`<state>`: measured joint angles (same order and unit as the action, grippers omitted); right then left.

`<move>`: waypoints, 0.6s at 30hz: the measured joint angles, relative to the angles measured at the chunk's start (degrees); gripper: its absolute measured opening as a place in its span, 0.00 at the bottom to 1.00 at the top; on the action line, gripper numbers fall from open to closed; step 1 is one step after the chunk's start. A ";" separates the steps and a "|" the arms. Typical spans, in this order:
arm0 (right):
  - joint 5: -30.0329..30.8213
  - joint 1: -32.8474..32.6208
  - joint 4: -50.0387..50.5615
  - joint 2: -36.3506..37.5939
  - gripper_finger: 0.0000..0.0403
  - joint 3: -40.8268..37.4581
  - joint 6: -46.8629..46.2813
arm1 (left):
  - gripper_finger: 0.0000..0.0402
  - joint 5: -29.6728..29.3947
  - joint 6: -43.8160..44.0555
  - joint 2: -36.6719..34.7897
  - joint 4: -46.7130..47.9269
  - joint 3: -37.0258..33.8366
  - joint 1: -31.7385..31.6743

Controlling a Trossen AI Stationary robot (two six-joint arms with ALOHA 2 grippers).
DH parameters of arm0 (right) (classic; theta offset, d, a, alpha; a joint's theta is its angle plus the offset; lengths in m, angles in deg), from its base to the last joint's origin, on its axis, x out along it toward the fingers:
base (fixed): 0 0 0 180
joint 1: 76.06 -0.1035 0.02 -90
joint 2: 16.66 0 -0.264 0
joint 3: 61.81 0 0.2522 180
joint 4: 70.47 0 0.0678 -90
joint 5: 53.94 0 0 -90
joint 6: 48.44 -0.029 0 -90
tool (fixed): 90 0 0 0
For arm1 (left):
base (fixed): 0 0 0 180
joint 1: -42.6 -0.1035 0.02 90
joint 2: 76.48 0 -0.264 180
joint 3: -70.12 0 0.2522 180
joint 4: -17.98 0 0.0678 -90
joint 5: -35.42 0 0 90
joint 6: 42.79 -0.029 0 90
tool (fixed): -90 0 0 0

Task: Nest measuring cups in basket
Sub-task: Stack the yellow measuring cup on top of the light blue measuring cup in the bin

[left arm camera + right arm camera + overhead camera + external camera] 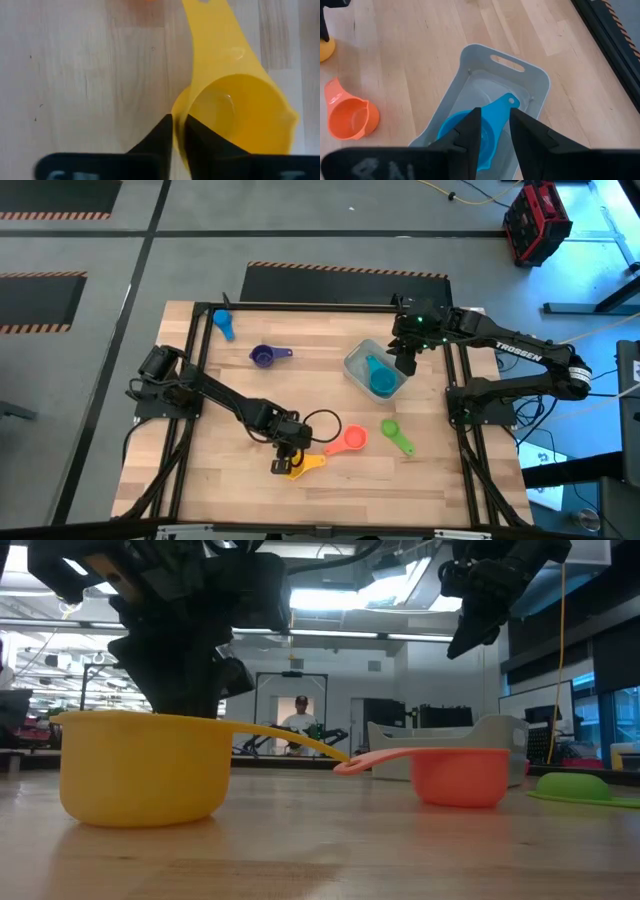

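Note:
My left gripper (288, 458) is near the table's front edge, shut on the yellow measuring cup (303, 467), which also shows in the low view (140, 775). My right gripper (405, 364) is open and empty, well above the pale grey basket (358, 360); it also shows in the low view (463, 643). A teal cup (470, 135) lies in the basket (530, 75), its handle pointing to the basket's far end. The orange cup (347, 442) and green cup (395, 434) rest on the table right of the yellow one. The purple cup (265, 357) and blue cup (222, 324) lie at the back left. My left gripper pinches the wall of the yellow cup's bowl at its rim (179, 107), to one side of the handle. One finger (202, 142) is inside the bowl and the other (159, 137) outside. The fingers point down. The cup stands upright with its bottom (140, 818) on the table.
The orange cup's handle (375, 757) points toward the yellow cup's handle (290, 737), close to it. A black cable (322, 420) loops in the air beside my left gripper. Bare wood lies between the purple cup and the basket.

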<state>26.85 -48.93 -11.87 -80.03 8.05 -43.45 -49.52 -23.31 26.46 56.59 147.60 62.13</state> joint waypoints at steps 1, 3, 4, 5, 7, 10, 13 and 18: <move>0.02 0.02 0.00 0.00 0.26 0.00 0.00 | 0.04 0.01 0.02 0.00 0.00 0.00 0.00; 0.00 0.00 0.01 0.00 0.26 0.00 0.00 | 0.02 0.05 0.41 0.00 0.04 0.00 -0.02; 0.00 0.00 0.00 0.00 0.26 0.00 0.00 | 0.02 0.07 0.89 0.00 0.04 0.00 -0.02; 0.00 0.00 0.00 0.00 0.26 0.00 0.00 | 0.03 0.08 1.29 0.00 0.03 -0.01 -0.02; 0.00 0.01 0.00 0.00 0.26 0.00 0.00 | 0.03 0.10 1.58 -0.04 0.04 0.00 -0.02; 0.00 0.00 0.00 0.00 0.26 0.00 0.00 | 0.02 0.32 3.63 -1.13 0.25 -0.02 -0.16; 0.00 0.00 -0.06 0.00 0.26 0.00 -0.26 | 0.02 0.33 6.40 -3.22 0.30 -0.02 -1.12; 0.02 0.00 -0.30 0.00 0.26 0.00 -0.33 | 0.01 -6.30 8.86 -7.49 0.74 -0.02 -3.71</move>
<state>26.87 -48.93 -12.17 -80.03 8.05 -43.78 -55.82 -14.46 18.97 57.32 147.58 58.43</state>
